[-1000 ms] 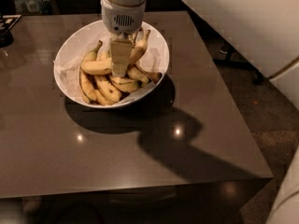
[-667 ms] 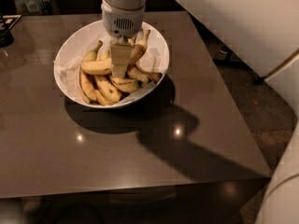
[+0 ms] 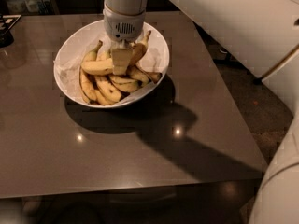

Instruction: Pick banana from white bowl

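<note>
The white bowl (image 3: pixel 156 43) stands on the far left part of the dark table, lined with crumpled white paper and holding several bananas. The banana (image 3: pixel 97 67), long and pale yellow, lies crosswise on top of the pile. My gripper (image 3: pixel 120 65) reaches straight down from above into the middle of the bowl, and its tip sits over the middle of that banana. The same banana's right end leans up just to the right of the gripper, with its stem pointing up. Brown-spotted bananas (image 3: pixel 108 88) lie lower in the bowl.
The brown table (image 3: pixel 140 148) extends toward the front and right, with its right edge by the floor. My white arm links (image 3: pixel 243 27) fill the upper right, and my body is at the right edge. A dark object (image 3: pixel 5 29) sits at the far left.
The gripper stays down in the bowl at nearly the same spot. The white arm links at the right have shifted in the picture. The bananas have not visibly moved.
</note>
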